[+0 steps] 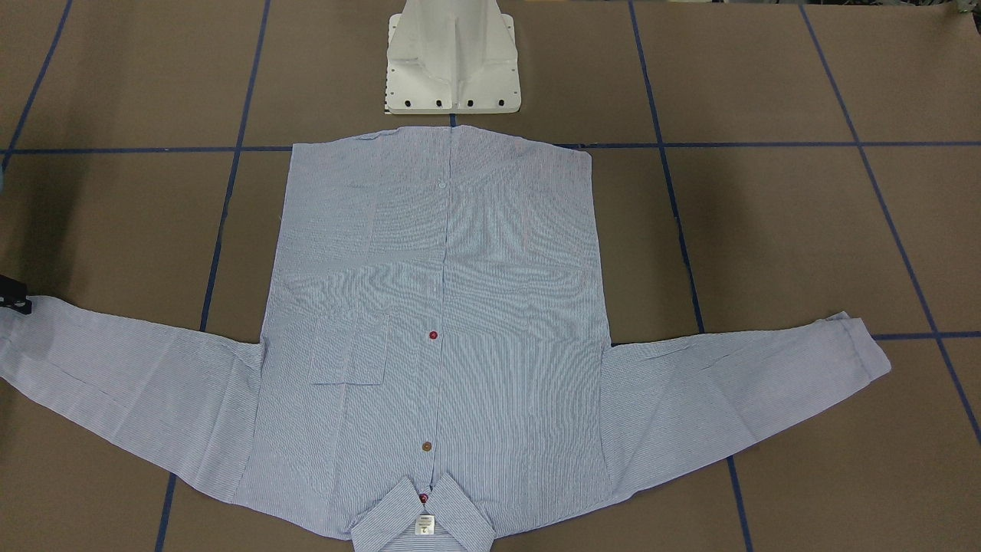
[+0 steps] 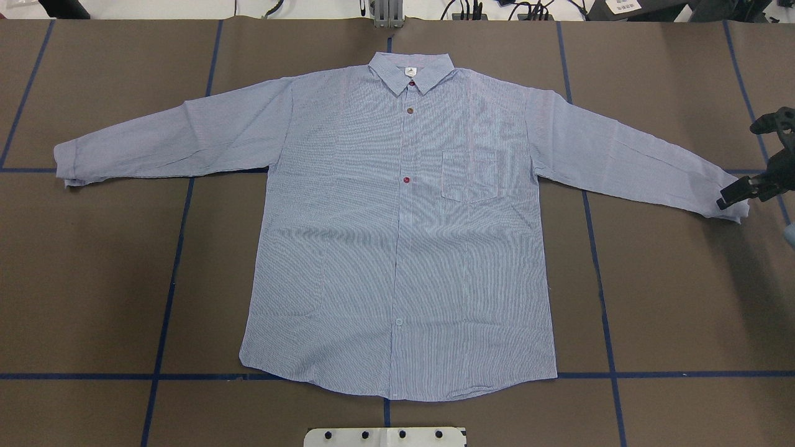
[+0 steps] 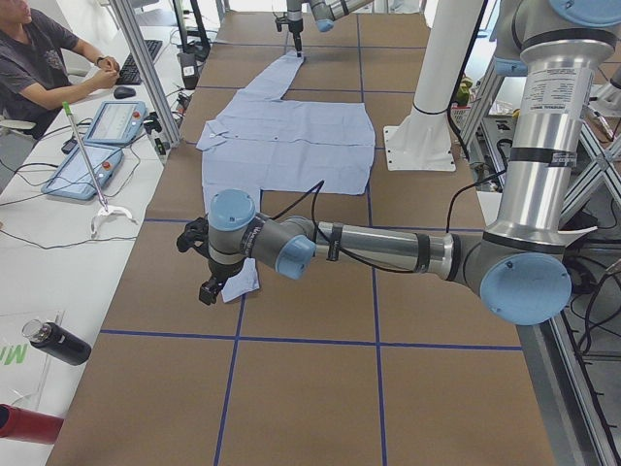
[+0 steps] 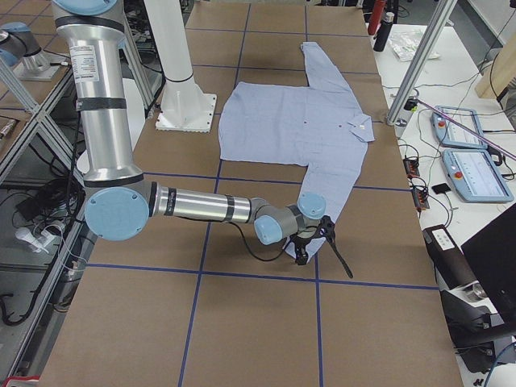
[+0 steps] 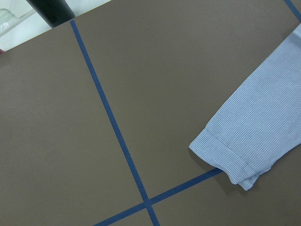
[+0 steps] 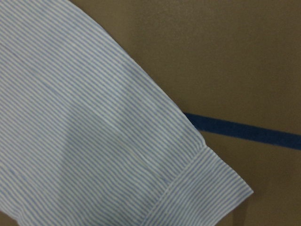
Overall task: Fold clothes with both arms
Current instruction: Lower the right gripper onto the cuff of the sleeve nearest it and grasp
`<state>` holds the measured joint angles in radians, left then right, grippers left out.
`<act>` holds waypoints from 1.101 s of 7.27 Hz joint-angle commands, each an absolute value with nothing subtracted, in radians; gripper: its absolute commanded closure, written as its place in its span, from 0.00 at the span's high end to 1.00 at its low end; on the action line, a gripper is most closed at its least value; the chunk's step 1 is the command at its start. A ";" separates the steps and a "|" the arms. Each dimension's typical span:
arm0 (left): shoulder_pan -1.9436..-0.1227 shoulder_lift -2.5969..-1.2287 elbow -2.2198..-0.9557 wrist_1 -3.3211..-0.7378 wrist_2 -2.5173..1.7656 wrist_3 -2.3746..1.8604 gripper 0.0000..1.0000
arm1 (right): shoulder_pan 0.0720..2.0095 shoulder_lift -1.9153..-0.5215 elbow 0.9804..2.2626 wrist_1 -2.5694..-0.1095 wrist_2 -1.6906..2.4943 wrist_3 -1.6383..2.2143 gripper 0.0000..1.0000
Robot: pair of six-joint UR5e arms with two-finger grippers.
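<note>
Spread flat on the table point(image 2: 93, 279), front up, sleeves stretched out: the shirt point(image 2: 397, 236). Cannot tell jaw state of right gripper point(image 2: 728, 198) at one cuff, nor of left gripper point(image 3: 207, 291) near the other.

Little readable text. White neck label point(image 1: 424, 525) inside the shirt point(image 1: 437, 307) collar carries a small dark mark and tiny print lines, too small to read in either the front-facing or the overhead view. Exterior left view: green lettering on a white sheet point(image 3: 12, 355) at the picture's left edge, cut off, not legible. Overhead view: white paper point(image 2: 623, 5) at the top right with dark print, too small to read. No brands, numbers or signs legible elsewhere.
</note>
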<state>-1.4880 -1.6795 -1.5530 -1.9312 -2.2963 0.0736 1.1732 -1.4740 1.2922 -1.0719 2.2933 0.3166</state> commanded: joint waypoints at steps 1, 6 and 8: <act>-1.488 -1.680 -1.552 -1.931 -2.296 0.074 1.00 | 1.164 -1.476 1.285 -1.075 2.295 0.318 0.88; -1.488 -1.681 -1.552 -1.930 -2.296 0.074 1.00 | 1.166 -1.474 1.293 -1.075 2.301 0.318 0.32; -1.488 -1.681 -1.549 -1.930 -2.296 0.074 1.00 | 1.164 -1.465 1.307 -1.075 2.306 0.318 0.22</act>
<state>-1.4880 -1.6810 -1.5512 -1.9298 -2.2964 0.0736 1.1645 -1.4696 1.2961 -1.0756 2.3034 0.3175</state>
